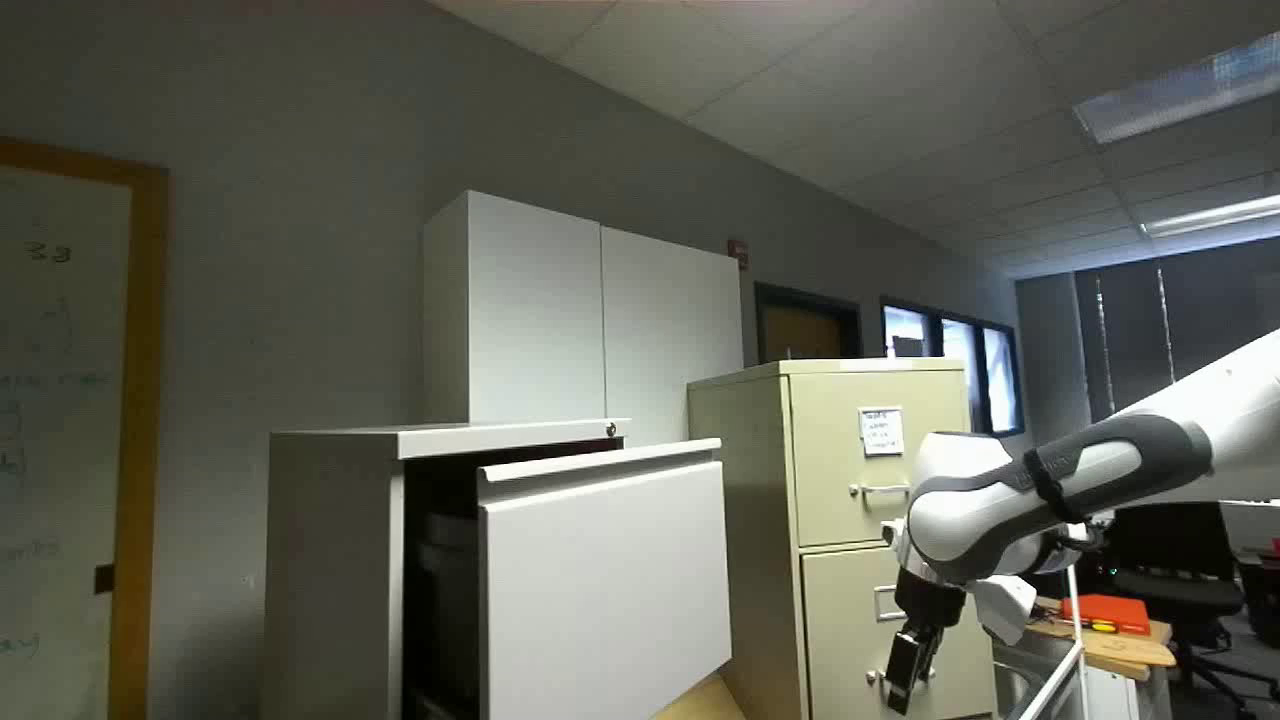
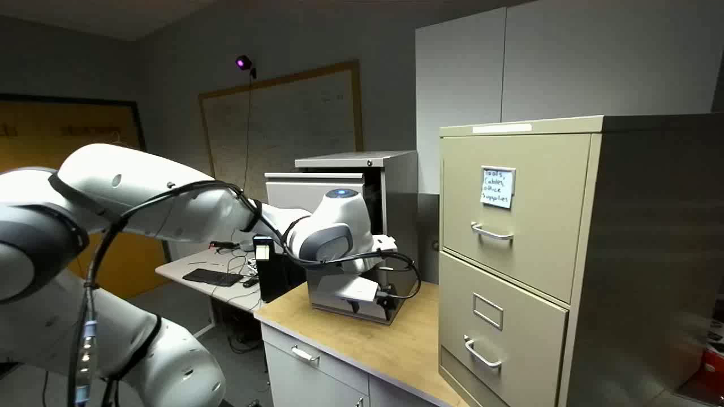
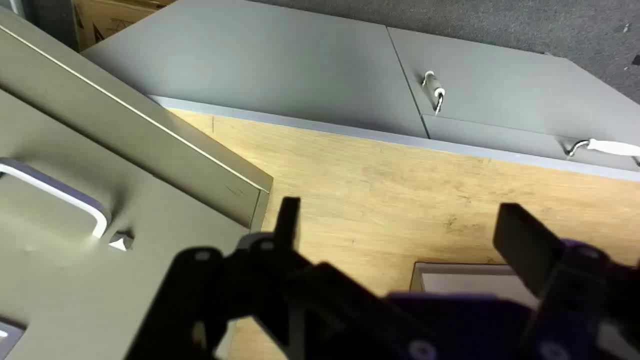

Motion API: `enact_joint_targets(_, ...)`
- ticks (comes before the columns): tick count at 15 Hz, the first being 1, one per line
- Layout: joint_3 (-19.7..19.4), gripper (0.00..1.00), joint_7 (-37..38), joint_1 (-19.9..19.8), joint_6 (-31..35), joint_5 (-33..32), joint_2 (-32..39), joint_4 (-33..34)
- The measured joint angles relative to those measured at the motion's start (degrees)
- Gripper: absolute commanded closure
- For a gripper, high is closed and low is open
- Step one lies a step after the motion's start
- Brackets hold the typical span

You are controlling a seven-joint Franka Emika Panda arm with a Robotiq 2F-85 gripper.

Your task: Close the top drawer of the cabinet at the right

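The light-grey cabinet [image 1: 335, 580] stands on a wooden counter, and it also shows in an exterior view [image 2: 401, 220]. Its top drawer [image 1: 610, 590] is pulled out, with a dark gap behind the plain front. The drawer front also shows behind my arm in an exterior view [image 2: 297, 195]. My gripper [image 1: 908, 668] points down in front of the beige filing cabinet, apart from the drawer. In the wrist view my gripper [image 3: 397, 210] is open, with nothing between the fingers. The base of the light-grey cabinet [image 3: 472, 284] shows below them. My arm hides the gripper in an exterior view.
The beige filing cabinet [image 2: 520, 271] stands beside the light-grey one and shows close on the left in the wrist view [image 3: 65, 295]. The wooden counter [image 2: 367, 342] lies below. A white two-door cupboard [image 1: 535, 320] stands behind. A desk [image 2: 186, 265] with a keyboard stands beyond.
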Motion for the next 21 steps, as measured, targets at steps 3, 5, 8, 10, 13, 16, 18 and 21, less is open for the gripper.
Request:
enact_joint_targets(3, 0.0, 0.0, 0.0, 0.0, 0.01, 0.0, -0.01, 0.02)
enact_joint_targets(5, 0.0, 0.0, 0.0, 0.0, 0.01, 0.0, -0.01, 0.02)
enact_joint_targets(8, 0.0, 0.0, 0.0, 0.0, 0.01, 0.0, -0.01, 0.02)
enact_joint_targets(10, 0.14, 0.0, 0.0, 0.0, 0.47, 0.21, 0.08, 0.02)
enact_joint_targets(13, 1.14, 0.0, 0.01, 0.25, 3.48, 0.4, 0.37, 0.08)
enact_joint_targets(16, 3.39, 0.09, 0.22, 1.31, 6.29, 0.88, 0.6, 0.56)
enact_joint_targets(18, 5.03, 0.33, 0.37, 2.58, 7.35, 1.4, 0.66, 1.28)
enact_joint_targets(21, 7.26, 0.57, 0.45, 4.98, 8.15, 2.44, 0.62, 3.28)
